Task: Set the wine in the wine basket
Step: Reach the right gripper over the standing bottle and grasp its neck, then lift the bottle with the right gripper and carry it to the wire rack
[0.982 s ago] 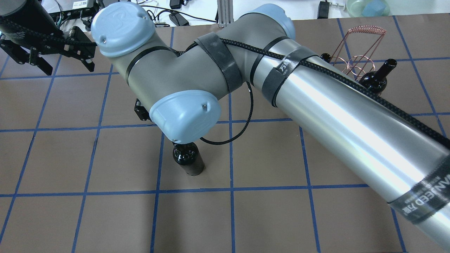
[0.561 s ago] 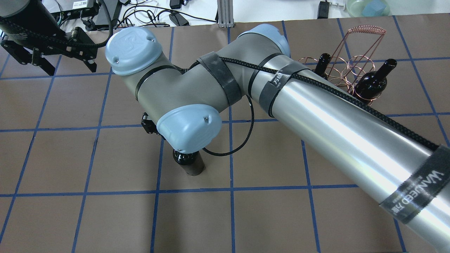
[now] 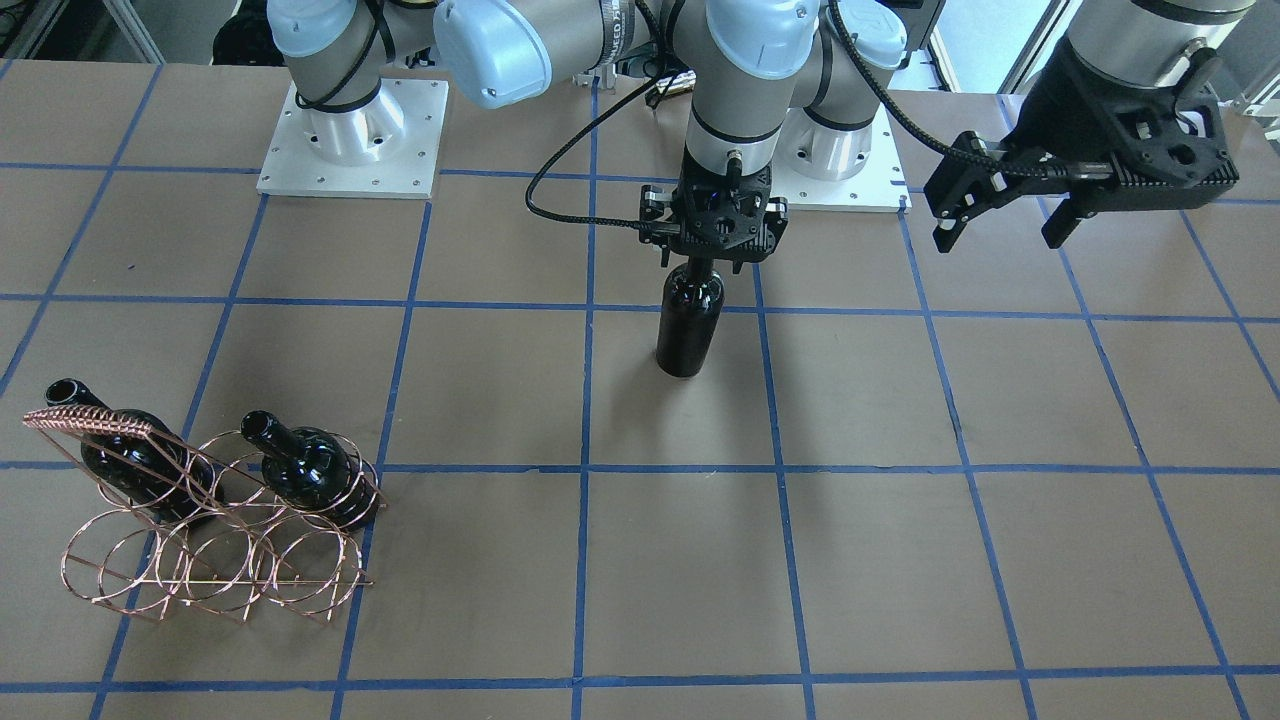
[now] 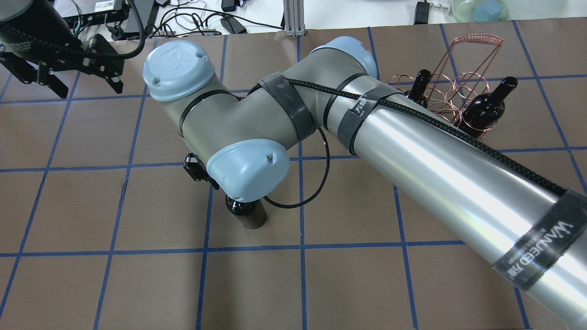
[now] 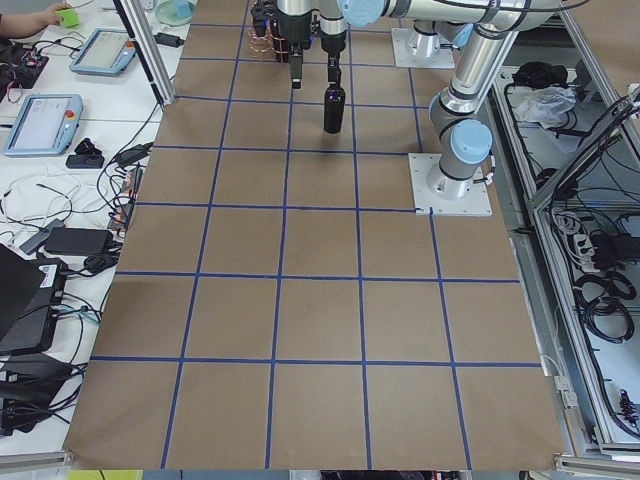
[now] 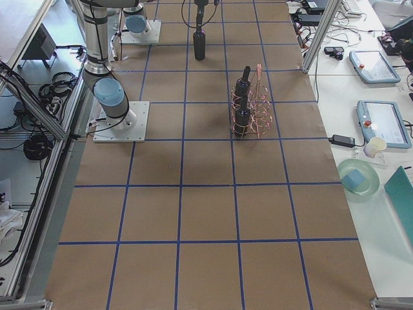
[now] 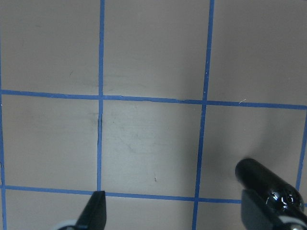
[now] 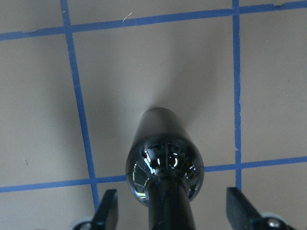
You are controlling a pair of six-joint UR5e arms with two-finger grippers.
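The right hand (image 3: pixel 706 262) is spread wide, its fingers either side of the bottle (image 3: pixel 689 325) neck without touching. The bottle stands upright on the table (image 3: pixel 900 560), directly beneath it. The basket (image 3: pixel 215 560) sits well away. The left hand (image 3: pixel 997 238) is also spread wide, holding nothing.

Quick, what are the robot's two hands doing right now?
Left gripper: open, holding nothing.
Right gripper: open, straddling the neck of the bottle, not gripping it.
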